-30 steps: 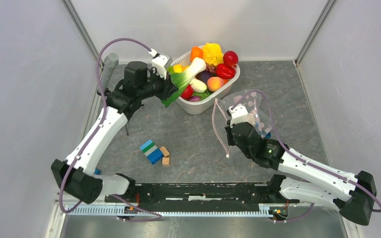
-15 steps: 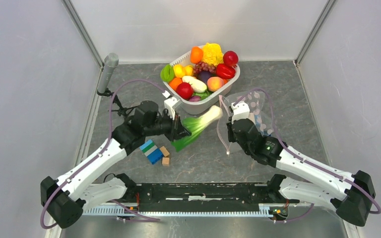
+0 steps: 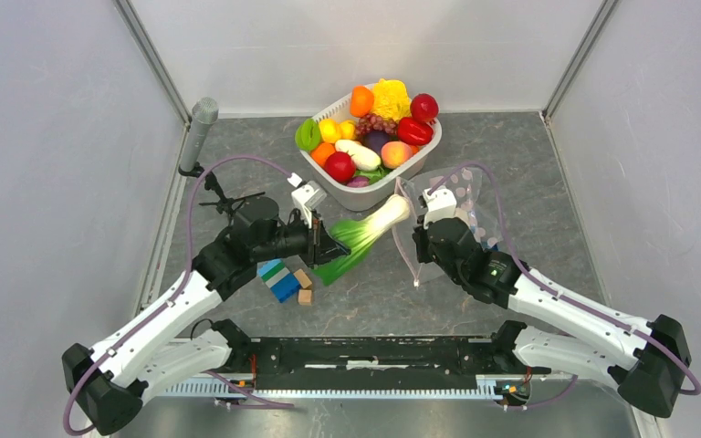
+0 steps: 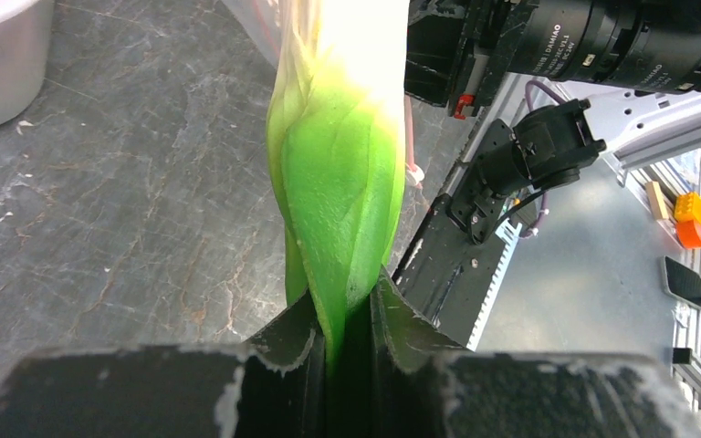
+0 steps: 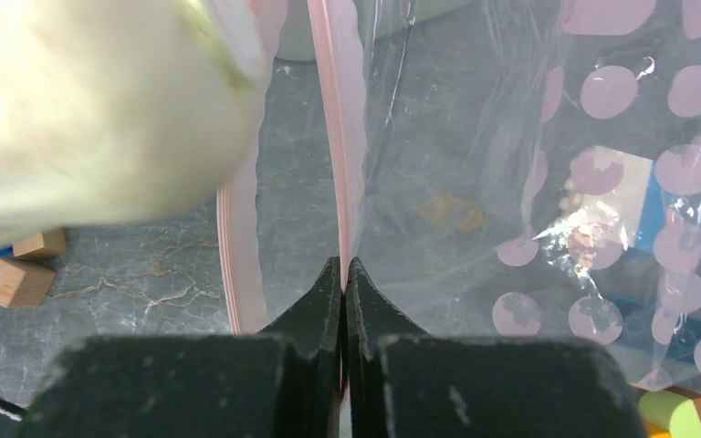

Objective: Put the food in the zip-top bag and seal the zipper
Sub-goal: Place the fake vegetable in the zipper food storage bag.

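Observation:
My left gripper (image 3: 327, 245) (image 4: 347, 306) is shut on the green leaf end of a toy leek (image 3: 365, 234) (image 4: 338, 173), one piece of the food. The leek's white end (image 5: 82, 119) points at the mouth of the zip-top bag (image 3: 461, 196) (image 5: 529, 182). The bag is clear with pink dots and hangs above the table. My right gripper (image 3: 418, 235) (image 5: 342, 274) is shut on the near side of the pink zipper (image 5: 333, 137); the other side of the strip bows away, so the mouth gapes. More food (image 3: 379, 137) fills the white basket (image 3: 374, 195).
Blue, green and tan building blocks (image 3: 285, 280) lie left of centre, below the leek. Two tan blocks (image 5: 18, 269) show in the right wrist view, with more blocks under the bag (image 5: 680, 411). A grey cylinder on a stand (image 3: 199, 128) leans at the left wall.
My left arm has carried the leek out of the basket, down and to the right, up to the bag's mouth. The right gripper has kept its hold and barely moved.

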{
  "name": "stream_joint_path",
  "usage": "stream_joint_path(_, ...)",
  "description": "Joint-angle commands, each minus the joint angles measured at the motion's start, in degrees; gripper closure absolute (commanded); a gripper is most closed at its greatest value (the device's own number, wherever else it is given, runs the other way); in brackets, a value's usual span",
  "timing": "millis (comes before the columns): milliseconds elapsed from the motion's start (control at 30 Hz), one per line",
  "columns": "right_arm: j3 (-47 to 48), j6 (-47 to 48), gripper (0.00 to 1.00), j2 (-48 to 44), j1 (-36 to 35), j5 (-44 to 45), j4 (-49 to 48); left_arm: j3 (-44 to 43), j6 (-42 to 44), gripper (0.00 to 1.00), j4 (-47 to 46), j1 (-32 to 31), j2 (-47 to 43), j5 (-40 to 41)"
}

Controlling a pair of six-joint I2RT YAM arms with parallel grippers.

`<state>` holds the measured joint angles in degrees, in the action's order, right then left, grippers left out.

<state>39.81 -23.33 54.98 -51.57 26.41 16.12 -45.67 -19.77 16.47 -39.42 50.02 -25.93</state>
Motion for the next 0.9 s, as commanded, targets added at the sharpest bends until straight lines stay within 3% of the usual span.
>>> stream_joint_path(0,-0.47,-0.77,0.97,-0.32,0.24,-4.06,-4.2,-0.26,-2.72,0.98,-4.44,-1.46,1.06,-2.97)
stream_joint_path(200,-0.52,-0.25,0.96,-0.95,0.18,-5.88,-4.38,0.98,-3.65,0.98,-6.5,-3.01,3.08,-2.17)
stream_joint_path(500,-1.58,0.46,0.95,-2.3,0.24,-8.32,-3.74,0.17,-2.66,0.98,-2.1,-3.38,7.83,8.34)
stream_joint_path(700,-1.89,-0.82,0.94,-3.9,0.25,-4.96,-2.85,1.1,-1.94,0.98,1.03,-3.38,5.34,13.16)
stream_joint_path(867,-1.34,-0.35,0.95,-3.79,0.24,-7.12,-3.59,0.63,-1.63,0.98,1.75,-3.38,5.29,13.1)
